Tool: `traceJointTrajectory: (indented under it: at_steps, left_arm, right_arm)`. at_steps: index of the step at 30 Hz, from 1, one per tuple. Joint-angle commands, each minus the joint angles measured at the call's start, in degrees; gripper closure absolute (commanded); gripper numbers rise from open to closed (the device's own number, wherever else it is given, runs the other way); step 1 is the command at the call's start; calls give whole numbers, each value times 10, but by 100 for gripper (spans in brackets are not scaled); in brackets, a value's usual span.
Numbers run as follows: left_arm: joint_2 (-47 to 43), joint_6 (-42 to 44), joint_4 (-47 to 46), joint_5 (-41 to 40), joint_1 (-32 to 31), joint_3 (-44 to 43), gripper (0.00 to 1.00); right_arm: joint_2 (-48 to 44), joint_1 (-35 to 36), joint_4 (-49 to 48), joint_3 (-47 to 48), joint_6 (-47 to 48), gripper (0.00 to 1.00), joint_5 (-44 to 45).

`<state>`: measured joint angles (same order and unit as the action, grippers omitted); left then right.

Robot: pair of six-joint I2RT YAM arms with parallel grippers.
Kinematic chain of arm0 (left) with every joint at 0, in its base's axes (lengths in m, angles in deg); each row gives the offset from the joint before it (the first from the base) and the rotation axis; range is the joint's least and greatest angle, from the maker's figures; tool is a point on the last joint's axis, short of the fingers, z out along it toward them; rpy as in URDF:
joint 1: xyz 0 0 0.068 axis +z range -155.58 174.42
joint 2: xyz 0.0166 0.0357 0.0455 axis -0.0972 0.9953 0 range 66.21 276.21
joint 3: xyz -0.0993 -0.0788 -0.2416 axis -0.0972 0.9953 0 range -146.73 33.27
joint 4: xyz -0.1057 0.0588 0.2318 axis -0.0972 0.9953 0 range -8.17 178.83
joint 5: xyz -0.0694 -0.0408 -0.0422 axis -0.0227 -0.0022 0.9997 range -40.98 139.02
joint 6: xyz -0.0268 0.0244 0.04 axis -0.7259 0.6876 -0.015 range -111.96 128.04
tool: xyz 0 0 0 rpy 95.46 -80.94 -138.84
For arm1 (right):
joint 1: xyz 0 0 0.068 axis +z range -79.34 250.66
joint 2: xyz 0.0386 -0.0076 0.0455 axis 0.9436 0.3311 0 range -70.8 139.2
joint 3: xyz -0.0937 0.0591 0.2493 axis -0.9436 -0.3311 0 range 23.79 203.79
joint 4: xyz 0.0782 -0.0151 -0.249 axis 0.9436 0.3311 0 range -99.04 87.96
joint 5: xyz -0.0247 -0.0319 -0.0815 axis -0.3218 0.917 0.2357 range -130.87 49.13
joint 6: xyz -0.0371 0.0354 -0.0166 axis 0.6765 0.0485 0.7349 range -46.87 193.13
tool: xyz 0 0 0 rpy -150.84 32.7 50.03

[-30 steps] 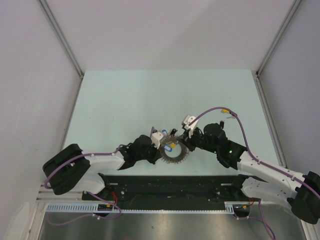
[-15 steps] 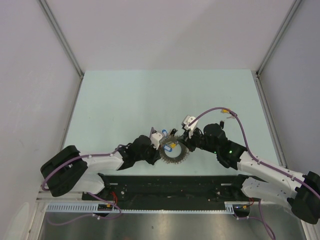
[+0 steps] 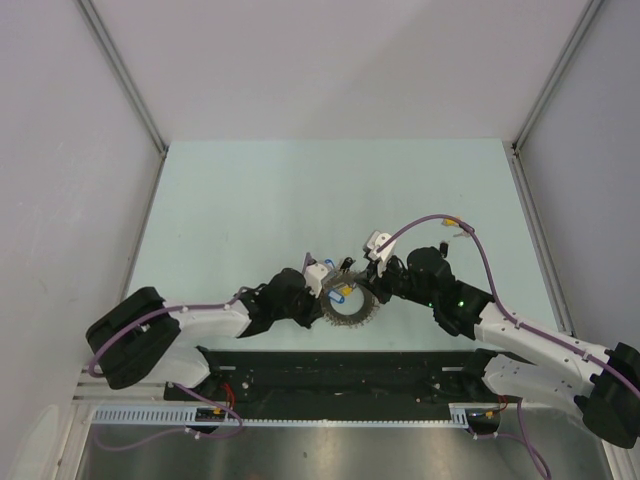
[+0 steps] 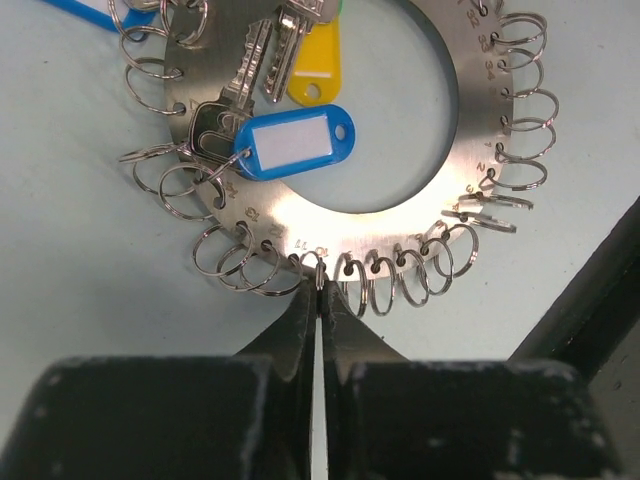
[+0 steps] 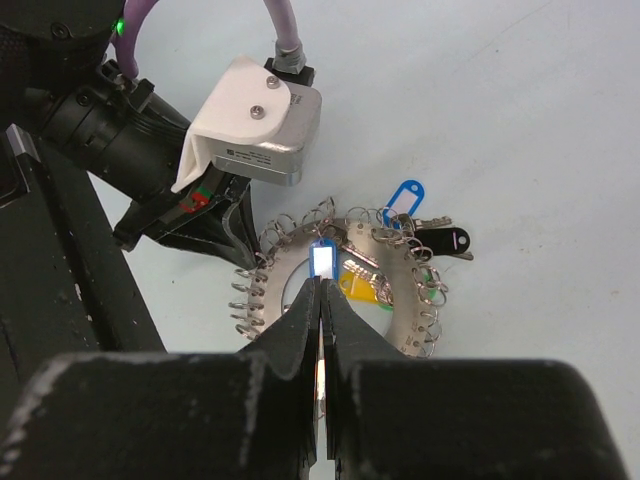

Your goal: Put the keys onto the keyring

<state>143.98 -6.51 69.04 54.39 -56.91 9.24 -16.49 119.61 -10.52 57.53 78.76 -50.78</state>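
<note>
Keyring (image 4: 300, 225) flat on bench (image 3: 300, 200), near-centre between arms. Blue-tag key (image 4: 290, 142) and yellow tag (image 4: 313, 65) lie across its hole. Nothing moved since a second ago, left arm barely shifts: no visible progress. Left pincer (image 4: 320, 290) clamped on loop (image 4: 318, 266) at keyring's left side. Right pincer (image 5: 320, 288) together, hovering over blue tag. No container.

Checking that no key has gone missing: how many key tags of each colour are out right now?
Blue tags: 2
Yellow tags: 2
Green tag: 1
Black tags: 2
Total: 7
</note>
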Motion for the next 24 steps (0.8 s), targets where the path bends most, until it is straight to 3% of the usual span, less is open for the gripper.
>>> traceJointTrajectory:
  at_steps: [1, 8, 15, 19, 24]
  left_arm:
    - [7, 4, -4, 15, -5, -15, 100]
    - [-62, 37, -12, 11, -5, -12, 100]
    - [-165, 144, 0, 25, 4, -62, 100]
    - [-213, 206, -20, 89, 39, -89, 100]
    - [-245, 218, -64, 259, 118, -103, 100]
  right_arm:
    - [-12, 1, -10, 1, 4, 100, -6]
    - [-31, 0, -19, 2, 4, 100, -10]
    - [-78, -2, -31, 8, 3, 100, -24]
    - [-97, -5, -40, 13, 7, 100, -30]
    - [-106, -17, -53, 26, 23, 100, -53]
